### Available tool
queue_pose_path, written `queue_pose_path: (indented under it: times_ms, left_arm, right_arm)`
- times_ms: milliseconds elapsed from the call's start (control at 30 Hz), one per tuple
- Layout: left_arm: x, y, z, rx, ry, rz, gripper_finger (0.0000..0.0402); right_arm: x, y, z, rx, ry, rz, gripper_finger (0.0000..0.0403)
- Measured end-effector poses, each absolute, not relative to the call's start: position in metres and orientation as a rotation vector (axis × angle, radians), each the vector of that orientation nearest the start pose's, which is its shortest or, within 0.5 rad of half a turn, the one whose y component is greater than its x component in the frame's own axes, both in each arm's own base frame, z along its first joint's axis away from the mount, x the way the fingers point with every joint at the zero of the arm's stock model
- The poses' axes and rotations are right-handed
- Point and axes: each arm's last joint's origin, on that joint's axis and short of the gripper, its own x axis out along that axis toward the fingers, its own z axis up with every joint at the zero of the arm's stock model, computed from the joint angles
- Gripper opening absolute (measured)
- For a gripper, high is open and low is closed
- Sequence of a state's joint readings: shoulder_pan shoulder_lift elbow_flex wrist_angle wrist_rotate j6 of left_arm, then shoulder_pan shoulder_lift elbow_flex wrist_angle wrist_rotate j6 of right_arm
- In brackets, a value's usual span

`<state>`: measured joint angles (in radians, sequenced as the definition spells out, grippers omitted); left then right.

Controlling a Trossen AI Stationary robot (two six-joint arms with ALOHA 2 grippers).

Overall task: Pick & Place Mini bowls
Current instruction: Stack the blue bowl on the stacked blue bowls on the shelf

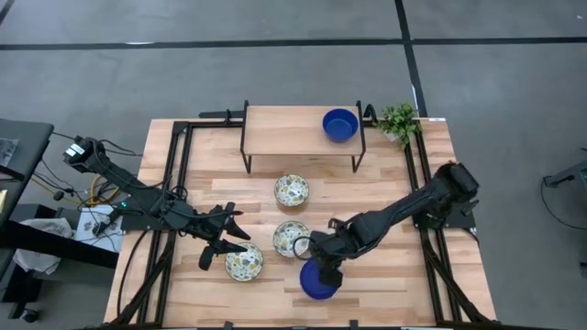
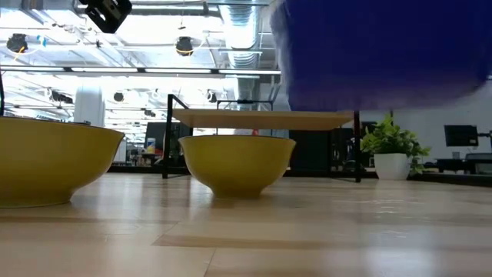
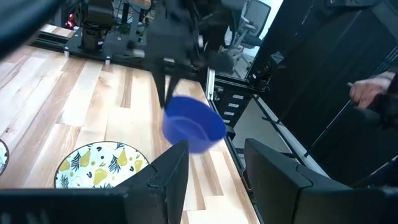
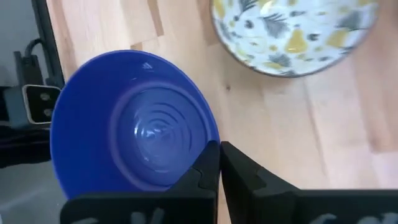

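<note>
**A:** Between the right gripper's (image 4: 219, 163) fingers sits the rim of a cobalt bowl (image 1: 318, 280); they are pressed together on it, pinching its near wall, and in the low view the bowl hangs clear of the tabletop.

**B:** And where is it, taking the raised shelf (image 1: 284, 131) as the mark?

**A:** On the side of the table farthest from the shelf, near the front edge. The arm reaches in from the right, so the shelf lies up and away from the gripper, across the patterned bowls.

**B:** What stands between them?

**A:** Just beside the held bowl, shelfward, is one speckled bowl (image 1: 291, 237). Another (image 1: 292, 190) lies closer to the shelf, nearly under its front rail. A third (image 1: 244, 262) lies to the left, well apart from the shelf.

**B:** Anything on the shelf already?

**A:** A second blue bowl (image 1: 339, 125) at its right end, near the potted plant (image 1: 399, 121).

**B:** The left gripper?

**A:** The left gripper (image 1: 234, 240) hovers by that third speckled bowl, fingers spread, holding nothing. It is nearer the patterned bowls; my judgement is that the right arm carries the blue one shelfward over them.
</note>
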<state>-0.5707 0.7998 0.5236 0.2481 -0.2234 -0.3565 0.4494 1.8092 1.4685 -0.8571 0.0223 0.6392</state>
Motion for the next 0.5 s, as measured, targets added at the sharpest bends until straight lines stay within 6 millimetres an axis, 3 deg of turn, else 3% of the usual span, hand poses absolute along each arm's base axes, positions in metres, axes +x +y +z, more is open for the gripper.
queue_pose_path:
  times_ms: [233,500]
  left_arm:
    - [0.158,-0.094,0.281,-0.358,0.09,-0.337,0.0154]
    - [0.159,-0.091,0.281,-0.369,0.072,-0.24,0.0154]
  right_arm:
    - [0.31,0.126,0.292,0.331,1.169,-0.061,0.0]
    - [0.285,0.066,0.338,0.425,1.034,-0.207,0.0]
